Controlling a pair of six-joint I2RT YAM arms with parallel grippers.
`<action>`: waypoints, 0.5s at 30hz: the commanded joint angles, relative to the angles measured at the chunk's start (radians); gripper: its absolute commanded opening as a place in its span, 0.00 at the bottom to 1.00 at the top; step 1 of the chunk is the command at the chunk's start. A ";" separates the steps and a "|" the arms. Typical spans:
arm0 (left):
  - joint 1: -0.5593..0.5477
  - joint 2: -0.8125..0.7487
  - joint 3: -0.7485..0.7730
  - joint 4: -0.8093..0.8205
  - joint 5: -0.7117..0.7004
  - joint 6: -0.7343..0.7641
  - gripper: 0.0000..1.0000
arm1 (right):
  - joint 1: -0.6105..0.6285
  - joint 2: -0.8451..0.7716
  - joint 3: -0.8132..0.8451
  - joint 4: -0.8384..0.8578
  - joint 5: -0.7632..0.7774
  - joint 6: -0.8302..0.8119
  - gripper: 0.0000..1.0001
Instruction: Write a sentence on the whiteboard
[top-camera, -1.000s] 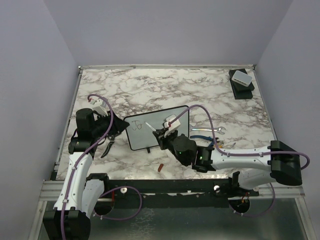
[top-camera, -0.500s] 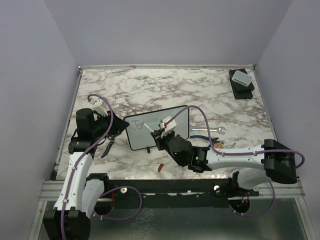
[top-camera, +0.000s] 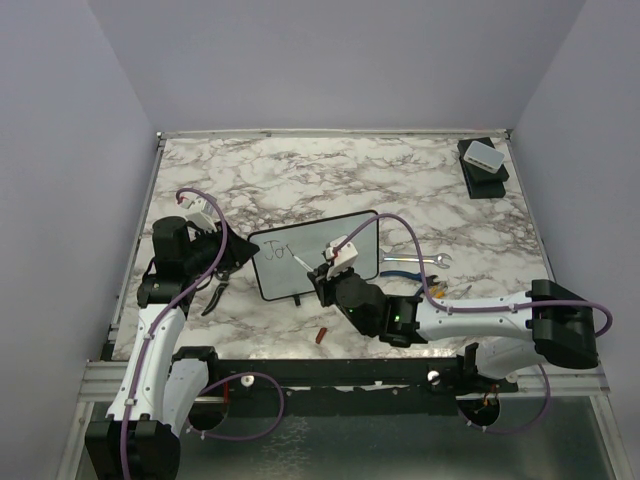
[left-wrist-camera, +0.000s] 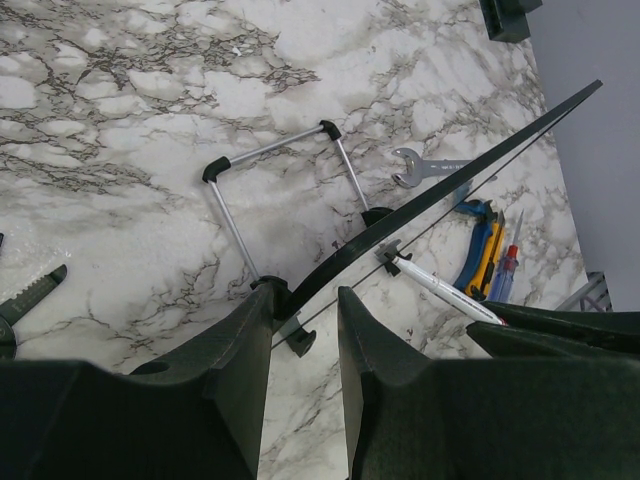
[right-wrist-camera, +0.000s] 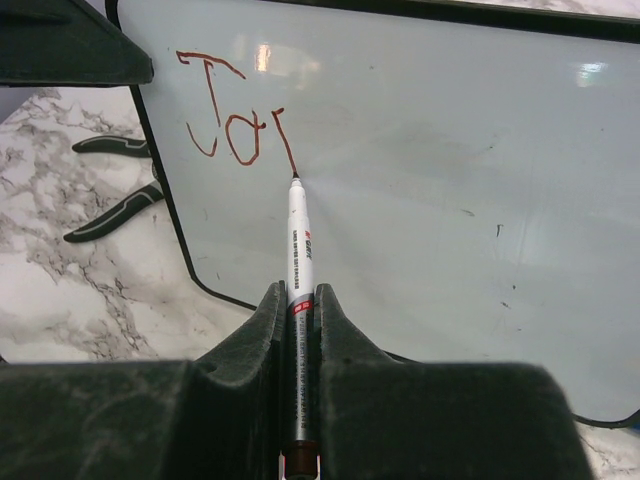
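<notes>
The whiteboard (top-camera: 350, 232) stands tilted on its wire stand at the table's middle; it fills the right wrist view (right-wrist-camera: 450, 200) and shows edge-on in the left wrist view (left-wrist-camera: 480, 150). Red-brown writing (right-wrist-camera: 235, 120) near its top left reads "Jo" plus a slanted stroke. My right gripper (right-wrist-camera: 300, 295) is shut on a white marker (right-wrist-camera: 300, 240), whose tip touches the board at that stroke's lower end. My left gripper (left-wrist-camera: 300, 300) is partly open around the board's left end, one finger on each side, seen from above (top-camera: 232, 250).
Black-handled pliers (top-camera: 220, 285) lie left of the board. A wrench (top-camera: 420, 260), a blue and yellow tool (left-wrist-camera: 480, 250) and a red-tipped screwdriver (left-wrist-camera: 505, 270) lie to its right. A small red cap (top-camera: 321, 336) sits near the front edge. A black box (top-camera: 482, 160) is at the back right.
The marker has drawn a third stroke after "Jo", moving down and right on the board. My right arm shifted a little with it; the left arm has stayed still.
</notes>
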 joint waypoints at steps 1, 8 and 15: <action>-0.013 -0.009 -0.009 -0.003 0.023 -0.008 0.33 | -0.006 -0.008 -0.013 -0.040 0.067 0.008 0.01; -0.013 -0.009 -0.009 -0.003 0.022 -0.008 0.33 | -0.006 -0.005 -0.002 -0.011 0.068 -0.017 0.01; -0.013 -0.010 -0.009 -0.003 0.020 -0.008 0.33 | 0.001 -0.083 -0.037 0.047 -0.039 -0.069 0.01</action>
